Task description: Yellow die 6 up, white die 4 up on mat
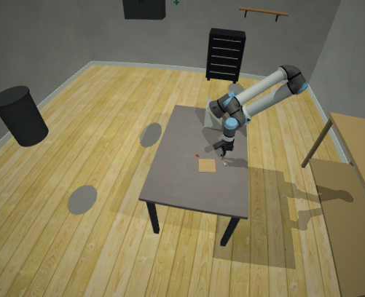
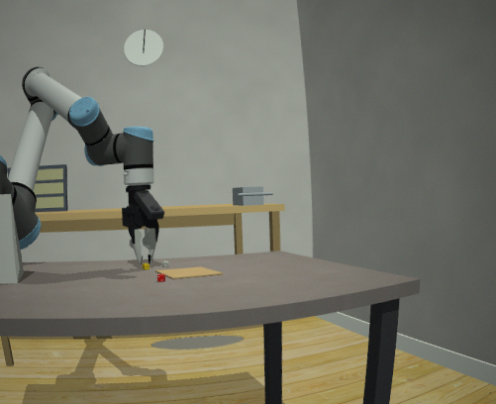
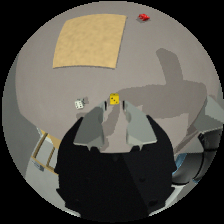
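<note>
Right between the 2 tips of the gripper [image 1: 223, 155] [image 2: 146, 261] [image 3: 114, 105], seen from the wrist, sits the yellow die [image 1: 221, 158] [image 2: 146, 266] [image 3: 114, 99], a touch forward of the line joining them. The fingers stand part-way open and grip nothing: a strip of tabletop shows on each of the die's 2 sides. The die rests on the table [image 1: 188, 189] [image 2: 275, 292] [image 3: 40, 80], off the mat [image 1: 207, 165] [image 2: 189, 272] [image 3: 90, 41]. Its upper face seems to carry 3 pips, though it is small and coarse in the wrist view.

Just outside the fingers, on the left of the wrist picture, lies the white die [image 1: 224, 164] [image 2: 165, 263] [image 3: 79, 104], also on the bare tabletop and apart from the mat. Its pips are too small to count.

Beyond these 2 dice is the mat, a tan square lying flat, with no die on it. Farther out from the fingers, near one corner of the mat, is the red die [image 1: 197, 155] [image 2: 161, 278] [image 3: 144, 17], off the mat too; its top number is unreadable. So 0 of the 3 dice touch the fingers or the mat.

Above, the arm [image 1: 262, 87] [image 2: 59, 94] bends over the table, its wrist pointing down.
</note>
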